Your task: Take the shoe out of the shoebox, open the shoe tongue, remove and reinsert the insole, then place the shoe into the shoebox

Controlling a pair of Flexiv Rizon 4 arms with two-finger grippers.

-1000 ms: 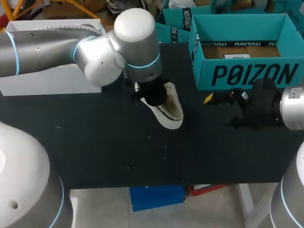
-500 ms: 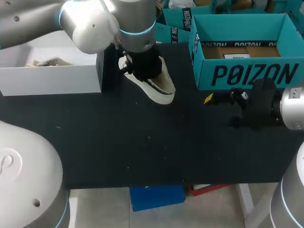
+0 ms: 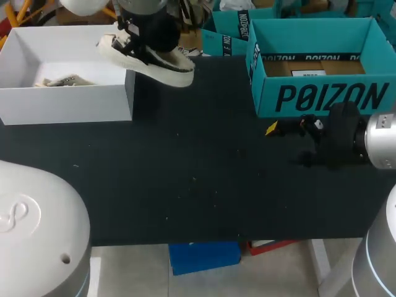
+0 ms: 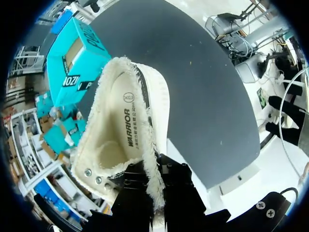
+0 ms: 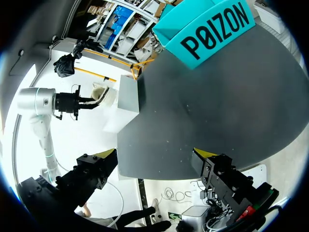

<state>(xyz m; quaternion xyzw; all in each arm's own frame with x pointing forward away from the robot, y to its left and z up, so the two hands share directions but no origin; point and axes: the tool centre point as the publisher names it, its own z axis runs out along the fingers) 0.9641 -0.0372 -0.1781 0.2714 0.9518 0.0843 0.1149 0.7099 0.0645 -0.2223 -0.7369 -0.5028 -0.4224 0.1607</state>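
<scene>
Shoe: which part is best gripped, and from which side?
The fleece-lined collar wall beside the eyelets, from above the opening, one finger inside and one outside. The shoe is wide open on top and that wall is thin enough to pinch; the left gripper holds it so.

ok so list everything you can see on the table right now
shoe: 1, off-white with fleecy lining, held in the air above the white shoebox's right wall
white shoebox: 1, white, open, table's back left
pale item: 1, beige, inside the white shoebox; cannot tell what it is
teal box: 1, teal, open, table's back right
table: 1, black
left gripper: 1, black, shut on the shoe's collar
right gripper: 1, yellow-tipped, open, over the table's right side
</scene>
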